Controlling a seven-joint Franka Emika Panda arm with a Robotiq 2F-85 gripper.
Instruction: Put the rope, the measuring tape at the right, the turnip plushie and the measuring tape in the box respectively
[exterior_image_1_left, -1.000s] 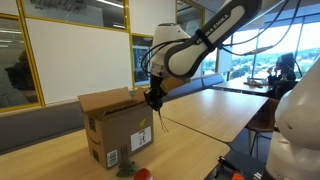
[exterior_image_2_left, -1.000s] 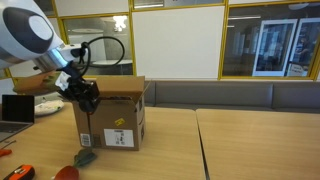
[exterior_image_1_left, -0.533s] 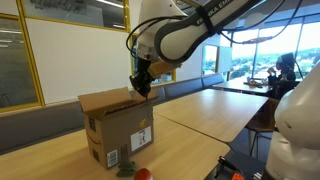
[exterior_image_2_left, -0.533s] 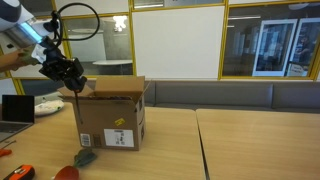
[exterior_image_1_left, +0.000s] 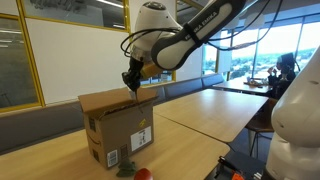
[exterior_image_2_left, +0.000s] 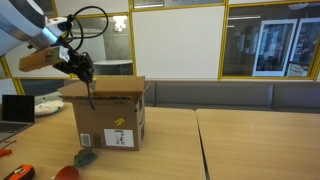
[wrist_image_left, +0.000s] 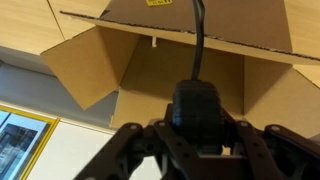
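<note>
Here, gripper pinching the rope, cord dangling just below, over the open box.

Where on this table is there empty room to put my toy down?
The wide bare table beside the box, on the side away from the laptop, is free right across the seam between the tabletops. In front of the box it is crowded: a red thing and a grey-green thing lie there. The robot's jaws hang over the open box.
</note>
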